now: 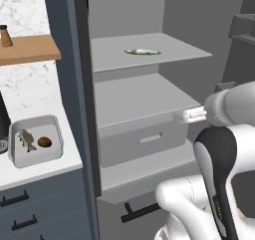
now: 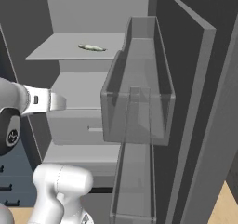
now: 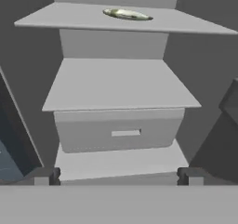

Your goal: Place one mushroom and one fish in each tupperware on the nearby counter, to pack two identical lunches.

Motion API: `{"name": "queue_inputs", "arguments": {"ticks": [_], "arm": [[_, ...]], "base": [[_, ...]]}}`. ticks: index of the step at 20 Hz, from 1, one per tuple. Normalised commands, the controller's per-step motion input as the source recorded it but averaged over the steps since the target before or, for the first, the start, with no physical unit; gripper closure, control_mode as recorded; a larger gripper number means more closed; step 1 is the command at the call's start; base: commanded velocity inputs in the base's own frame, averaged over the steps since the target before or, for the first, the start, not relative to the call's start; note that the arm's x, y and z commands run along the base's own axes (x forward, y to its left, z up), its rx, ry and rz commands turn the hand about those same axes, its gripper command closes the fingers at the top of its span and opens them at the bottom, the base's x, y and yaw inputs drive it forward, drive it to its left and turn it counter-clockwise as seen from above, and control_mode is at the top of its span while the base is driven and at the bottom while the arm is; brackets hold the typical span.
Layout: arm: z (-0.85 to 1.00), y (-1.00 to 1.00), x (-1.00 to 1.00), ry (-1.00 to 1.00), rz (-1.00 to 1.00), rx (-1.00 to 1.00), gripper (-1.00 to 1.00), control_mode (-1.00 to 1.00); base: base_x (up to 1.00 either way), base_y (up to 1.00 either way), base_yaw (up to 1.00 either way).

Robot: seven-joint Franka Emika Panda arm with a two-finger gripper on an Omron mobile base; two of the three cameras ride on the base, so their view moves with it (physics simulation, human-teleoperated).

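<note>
The fish (image 3: 127,14) on the upper fridge shelf (image 3: 69,21) looks light, slim, probably slippery: the spread, empty end effector (image 3: 118,175) should pinch its middle crosswise.

An open grey fridge (image 1: 149,92) stands with two shelves (image 3: 116,83) above a drawer (image 3: 120,130). Its door (image 2: 195,107) swings right, carrying clear bins (image 2: 137,102). A white marble wall (image 1: 25,5) carries a wooden shelf (image 1: 27,50). Slate-blue drawers (image 1: 40,204) bear black handles.
</note>
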Motion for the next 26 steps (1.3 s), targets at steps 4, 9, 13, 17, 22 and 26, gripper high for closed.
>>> {"name": "queue_inputs", "arguments": {"ticks": [4,9,13,17,22,26], "arm": [[0.72,0.0,0.11,-0.11,0.06,0.0,-1.0,-1.0],[0.63,0.0,0.08,-0.01,0.05,0.0,-1.0,-1.0],[0.44,0.0,0.12,0.0,0.02,0.0,-1.0,-1.0],[0.16,0.0,0.18,0.0,0.06,0.0,-1.0,-1.0],[0.07,0.0,0.3,0.0,0.02,0.0,-1.0,-1.0],[0.0,0.0,0.47,0.01,0.0,0.0,-1.0,-1.0]], "base": [[0.0,0.0,0.0],[0.0,0.0,0.0],[0.0,0.0,0.0],[0.0,0.0,0.0],[0.0,0.0,0.0],[0.0,0.0,0.0]]}}
